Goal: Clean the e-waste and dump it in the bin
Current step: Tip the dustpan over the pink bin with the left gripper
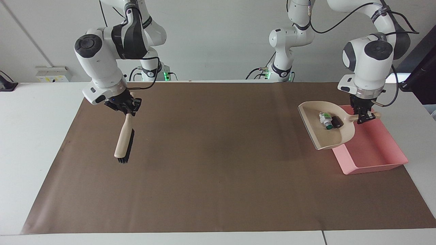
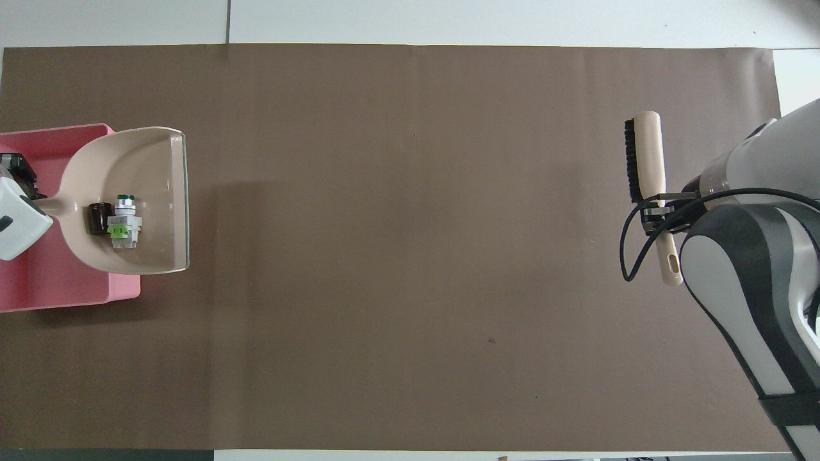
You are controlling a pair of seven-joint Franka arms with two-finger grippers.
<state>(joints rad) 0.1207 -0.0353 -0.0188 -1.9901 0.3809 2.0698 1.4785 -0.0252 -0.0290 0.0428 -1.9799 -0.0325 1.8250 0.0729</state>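
The e-waste lies in a beige dustpan [image 1: 323,134] [image 2: 150,192]: a white part with green bits [image 1: 326,119] [image 2: 125,225] and, touching it, a dark cylinder [image 1: 337,121] [image 2: 98,218]. My left gripper [image 1: 364,117] [image 2: 22,189] is shut on the dustpan's handle and holds the pan up in the air. The pan hangs partly over the pink bin [image 1: 374,153] [image 2: 45,288], with its mouth out over the mat. My right gripper [image 1: 128,110] [image 2: 660,211] is shut on the handle of a beige brush [image 1: 123,141] [image 2: 646,153] with black bristles, over the mat at the right arm's end.
A brown mat [image 1: 218,170] [image 2: 410,256] covers most of the white table. The bin sits at the mat's edge at the left arm's end of the table. A dark object [image 1: 422,75] stands past that end of the table.
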